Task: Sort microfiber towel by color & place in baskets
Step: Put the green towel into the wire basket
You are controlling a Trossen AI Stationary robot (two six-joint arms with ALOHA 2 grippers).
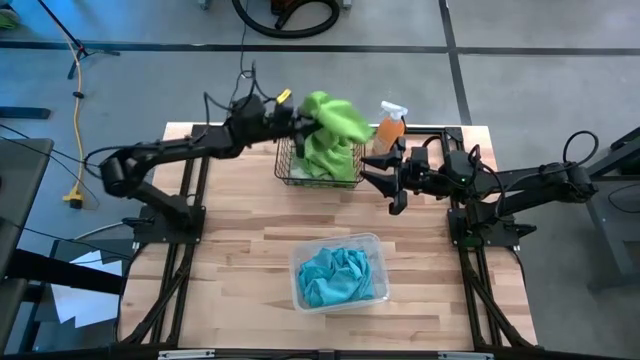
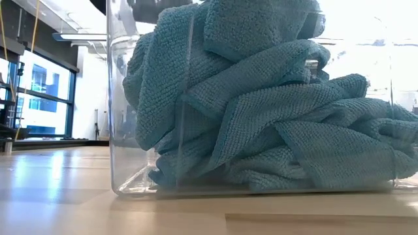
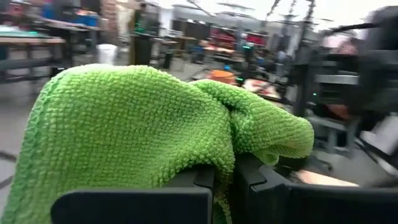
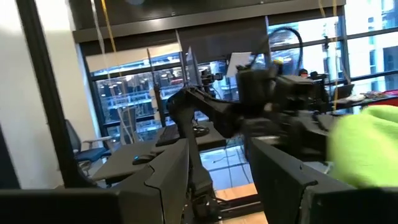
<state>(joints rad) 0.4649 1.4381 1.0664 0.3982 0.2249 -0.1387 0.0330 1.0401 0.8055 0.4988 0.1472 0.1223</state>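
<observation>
You're nearly finishing: blue towels (image 1: 338, 276) are sitting in the tub (image 1: 372, 240) at 6 o'clock; left gripper (image 1: 300, 122) is clenching a green towel (image 1: 335, 118) over the wire basket (image 1: 284, 170) at 12; right gripper (image 1: 385, 180) is waiting empty, jaws parted.

A bright lime green microfiber towel (image 1: 335, 120) is held above the black wire-mesh rectangular basket (image 1: 285, 170) at the far edge of the wooden surface (image 1: 240, 250), an orange spray bottle (image 1: 390, 128) is stood just right of it, and the clear plastic rectangular tub (image 1: 375, 245) of turquoise blue cloths (image 1: 338, 277) is set nearer the front.

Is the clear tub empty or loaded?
Loaded: the clear tub holds bunched turquoise towels; in the low view they fill it.
</observation>
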